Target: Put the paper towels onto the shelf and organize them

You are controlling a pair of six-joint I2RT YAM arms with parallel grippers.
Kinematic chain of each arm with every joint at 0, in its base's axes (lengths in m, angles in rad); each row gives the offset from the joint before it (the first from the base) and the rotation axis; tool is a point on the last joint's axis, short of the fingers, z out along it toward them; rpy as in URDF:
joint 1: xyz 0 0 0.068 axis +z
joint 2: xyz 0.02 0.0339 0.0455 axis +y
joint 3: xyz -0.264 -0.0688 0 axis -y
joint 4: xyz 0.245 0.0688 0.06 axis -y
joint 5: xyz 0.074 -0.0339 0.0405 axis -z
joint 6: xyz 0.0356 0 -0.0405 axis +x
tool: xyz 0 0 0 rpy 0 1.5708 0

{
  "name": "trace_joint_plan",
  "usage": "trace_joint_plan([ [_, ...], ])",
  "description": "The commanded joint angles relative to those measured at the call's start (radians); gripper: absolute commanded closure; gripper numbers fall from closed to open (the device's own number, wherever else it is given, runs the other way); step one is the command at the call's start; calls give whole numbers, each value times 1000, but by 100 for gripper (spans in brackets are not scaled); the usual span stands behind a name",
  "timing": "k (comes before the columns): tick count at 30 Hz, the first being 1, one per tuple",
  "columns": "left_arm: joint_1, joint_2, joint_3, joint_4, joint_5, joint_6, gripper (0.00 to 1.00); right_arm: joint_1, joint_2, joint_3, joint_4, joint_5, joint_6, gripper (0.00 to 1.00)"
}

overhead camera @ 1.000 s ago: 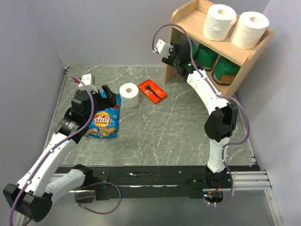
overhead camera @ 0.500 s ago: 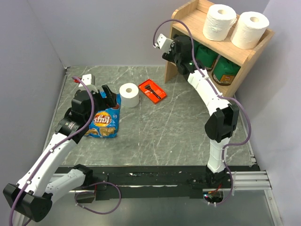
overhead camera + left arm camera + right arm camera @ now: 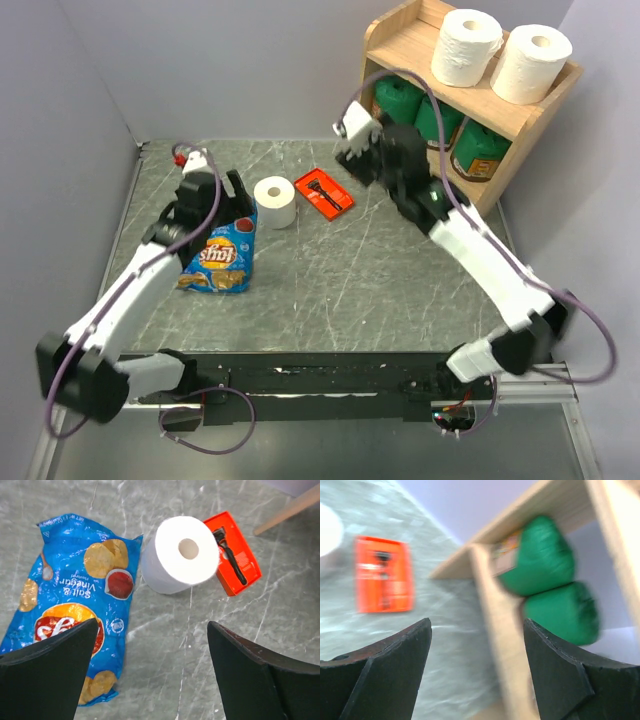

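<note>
Paper towel roll [image 3: 180,555] upright on table [image 3: 330,270], beside chip bag [image 3: 70,595]; two other rolls [image 3: 466,47] atop shelf [image 3: 480,98]. Left gripper [image 3: 152,630] advanced toward it, jaws apart; right gripper [image 3: 477,630] withdrawn from shelf, jaws apart, empty. Last roll seemingly next.

The chip bag [image 3: 75,590] carries the only clear words: "Salt & Vinegar" in white on blue, upside down in the left wrist view. Below them a red-and-yellow brand logo [image 3: 60,625] shows part of a white script letter; the rest is hidden by a finger. In the top view the same logo reads "Lay's", also inverted. The red pack [image 3: 232,555] has fine white print, too small to read. The brown labels [image 3: 474,163] on the canisters [image 3: 438,118] are illegible.
</note>
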Motion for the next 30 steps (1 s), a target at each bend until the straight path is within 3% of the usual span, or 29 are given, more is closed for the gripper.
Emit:
trace_joint_plan([
  [1,83,141,162,-75,109,-66,5,96,-200,-228,17,-9,266,15],
  [4,89,248,246,-86,127,-53,6,154,-332,-388,6,-55,371,0],
  [9,91,411,360,-85,129,-60,6,210,-511,-577,-1,-85,475,0],
  [19,89,613,487,-97,139,-26,11,228,-726,-678,-26,-62,538,0],
  [24,88,690,545,-101,216,13,13,230,-756,-701,-17,-26,559,0],
  [30,86,773,602,-144,190,17,13,230,-745,-690,-49,11,573,1],
])
